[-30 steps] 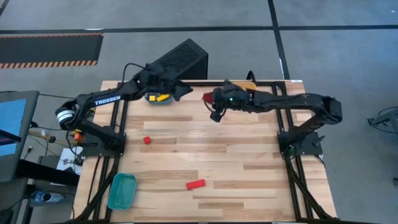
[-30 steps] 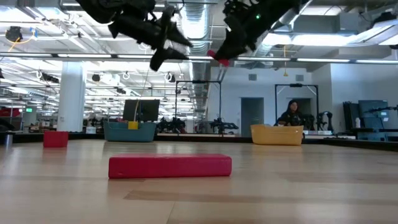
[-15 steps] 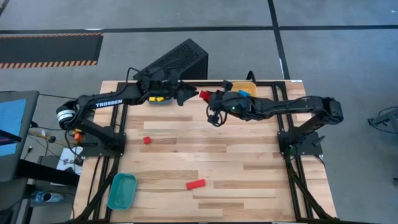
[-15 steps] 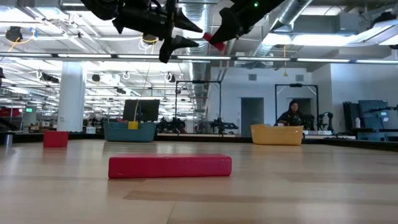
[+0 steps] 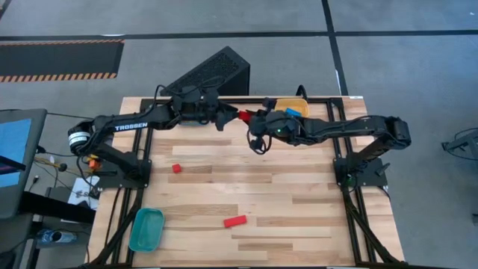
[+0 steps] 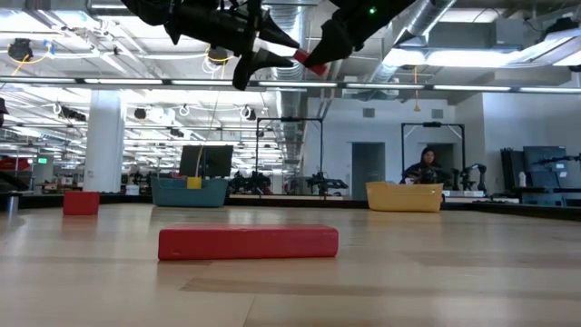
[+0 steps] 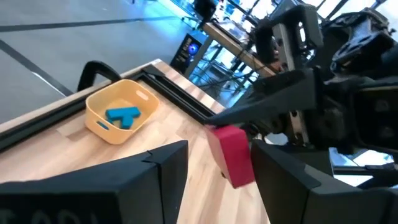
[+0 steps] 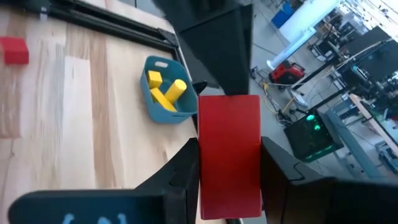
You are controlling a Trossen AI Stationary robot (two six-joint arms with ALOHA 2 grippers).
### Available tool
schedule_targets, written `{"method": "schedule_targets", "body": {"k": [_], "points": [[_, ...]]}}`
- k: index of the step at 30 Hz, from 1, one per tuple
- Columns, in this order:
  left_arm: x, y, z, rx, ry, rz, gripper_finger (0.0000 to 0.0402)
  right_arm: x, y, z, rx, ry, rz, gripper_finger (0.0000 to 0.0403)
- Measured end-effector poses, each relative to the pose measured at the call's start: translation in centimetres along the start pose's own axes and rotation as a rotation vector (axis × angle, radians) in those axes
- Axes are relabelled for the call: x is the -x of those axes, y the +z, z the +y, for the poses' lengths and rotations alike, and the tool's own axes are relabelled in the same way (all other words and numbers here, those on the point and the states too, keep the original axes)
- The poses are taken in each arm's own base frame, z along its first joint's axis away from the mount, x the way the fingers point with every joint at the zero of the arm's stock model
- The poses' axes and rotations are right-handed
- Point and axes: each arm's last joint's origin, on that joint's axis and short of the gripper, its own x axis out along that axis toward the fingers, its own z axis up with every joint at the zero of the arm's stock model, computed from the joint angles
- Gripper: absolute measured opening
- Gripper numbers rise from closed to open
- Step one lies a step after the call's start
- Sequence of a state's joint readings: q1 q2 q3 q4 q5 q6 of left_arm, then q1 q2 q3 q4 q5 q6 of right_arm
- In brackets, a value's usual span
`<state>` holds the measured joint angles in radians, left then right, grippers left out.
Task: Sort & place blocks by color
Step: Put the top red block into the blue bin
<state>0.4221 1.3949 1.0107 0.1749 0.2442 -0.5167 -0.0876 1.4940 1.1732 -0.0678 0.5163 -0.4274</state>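
Note:
A red block (image 5: pixel 243 116) hangs high over the table's far middle, with my right gripper (image 5: pixel 249 119) shut on it. My left gripper (image 5: pixel 226 116) faces it from the left, open. In the left wrist view its two fingers stand on either side of the block's free end (image 7: pixel 231 155), with a gap showing on one side. A red cube (image 5: pixel 176 168) and a red bar (image 5: pixel 235 221) lie on the table. The teal bin (image 8: pixel 163 94) holds yellow blocks. The yellow bin (image 7: pixel 120 114) holds blue blocks. My right gripper pinches the red block's two long sides (image 8: pixel 206 163) between its two fingers. The block sticks out forward past the fingertips. The fingers come nearly level from the table's right and lie along the block. It is lifted clear, high above the table.
A second teal bin (image 5: pixel 146 228) sits at the near left corner. A black box (image 5: pixel 213 71) stands behind the table's far edge. In the low view the red bar (image 6: pixel 248 242) lies close in front, and a person (image 6: pixel 425 168) sits far back in the room.
My left gripper has swung toward the table's right, up to the red block. My right gripper has rolled about its own line and risen a little with the block, bringing the block's free end between the left fingers.

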Motion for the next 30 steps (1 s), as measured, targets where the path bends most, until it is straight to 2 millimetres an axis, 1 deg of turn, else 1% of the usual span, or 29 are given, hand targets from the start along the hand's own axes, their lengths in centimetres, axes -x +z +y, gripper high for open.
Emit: {"method": "schedule_targets", "body": {"k": [7,14,19,26,30], "points": [[0.0,0.0,0.02,0.057,0.013,-0.008,0.0165,0.12,0.08,0.18,0.096,-0.003,0.001,0.012],[-0.16,-0.41,-0.65,0.077,-0.012,0.011,0.0198,0.11,0.13,0.16,0.102,-0.001,-0.006,0.012],[-0.25,-0.53,-0.82,0.074,0.067,-0.036,0.0213,-0.11,-0.06,-0.22,0.106,-0.01,0.002,0.012],[-0.26,-0.55,-0.85,0.094,0.061,-0.032,0.0206,-0.09,-0.03,-0.18,0.134,-0.007,0.0,0.012],[-0.28,-0.55,-0.77,0.129,0.076,-0.042,0.0203,-0.21,-0.14,-0.4,0.184,-0.014,0.006,0.0123]]}}
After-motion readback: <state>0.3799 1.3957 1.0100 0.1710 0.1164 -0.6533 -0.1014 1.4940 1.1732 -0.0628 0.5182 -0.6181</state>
